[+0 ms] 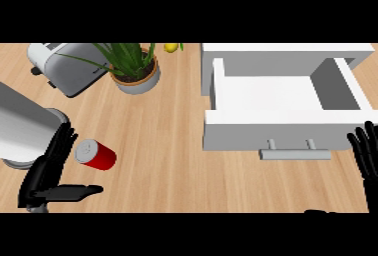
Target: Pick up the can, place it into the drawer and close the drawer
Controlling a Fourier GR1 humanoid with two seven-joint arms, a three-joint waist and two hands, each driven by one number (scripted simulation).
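We kept our left hand (pixel 50 172) spread wide just beside the red can (pixel 96 154), which stood on the table (pixel 170 150), ready to close round it. The drawer (pixel 284 95) stood open to receive it; our right hand (pixel 365 150) rested open-fingered.

Red can (pixel 96 155) upright; white drawer (pixel 284 107) pulled open.

Right hand (pixel 365 152): only fingers show, palm cut by the frame's right edge. Left hand (pixel 50 172) overlaps the grey container (pixel 18 130), whose far side runs off the left edge. Toaster (pixel 65 67) and potted plant (pixel 134 67) clipped at top. Yellow item (pixel 171 47) beyond the plant: too cropped to identify.
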